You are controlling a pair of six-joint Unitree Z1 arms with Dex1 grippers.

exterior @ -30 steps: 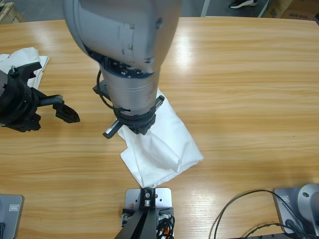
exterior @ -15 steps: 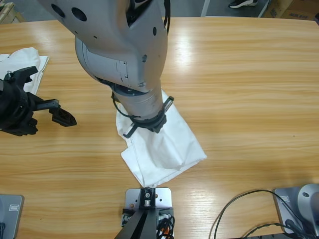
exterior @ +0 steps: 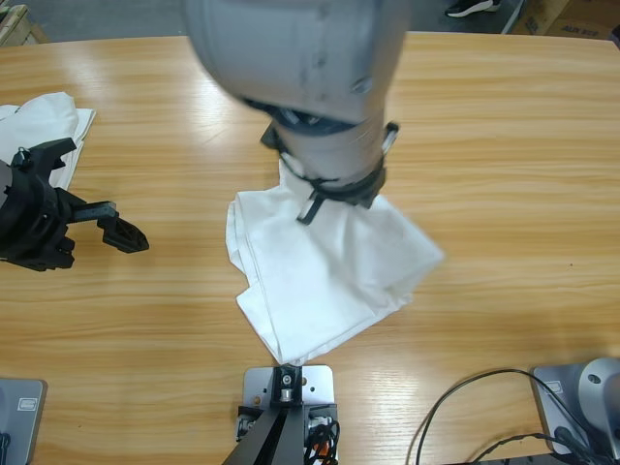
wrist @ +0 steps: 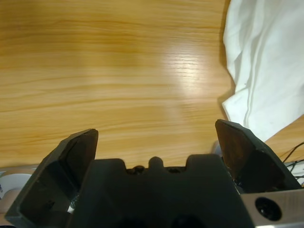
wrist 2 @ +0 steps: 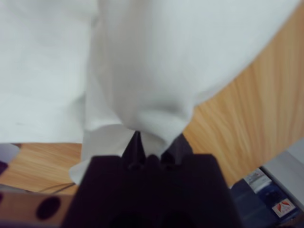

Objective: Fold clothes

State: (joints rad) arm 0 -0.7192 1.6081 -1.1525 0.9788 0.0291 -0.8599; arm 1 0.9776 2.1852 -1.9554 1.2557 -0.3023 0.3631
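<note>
Two white garments lie on the wooden tabletop (exterior: 504,126). The larger one, a white shirt (exterior: 320,281), sits near the middle toward the front edge, spread in a loose, partly folded shape with creases running across it and a doubled layer along its left side. Its upper right part is lifted off the wood, gathered up under the big silver arm that comes down from the top of the high view.

That arm is the right one: in its wrist view the right gripper (wrist 2: 152,142) has its fingers clenched on a bunched fold of the shirt, the white fabric draping down and away from the pinch and filling most of the view, with bare wood showing to the right of it.

The left gripper (exterior: 111,218) enters from the left edge of the high view, well apart from the shirt. Its fingers (wrist: 242,147) are spread wide with nothing between them, hanging over bare wood; the left wrist view shows the shirt's edge only at the upper right corner.

A second white cloth (exterior: 48,121) lies crumpled at the far left of the tabletop, partly hidden behind the left arm's black body, not touched by either gripper.
</note>
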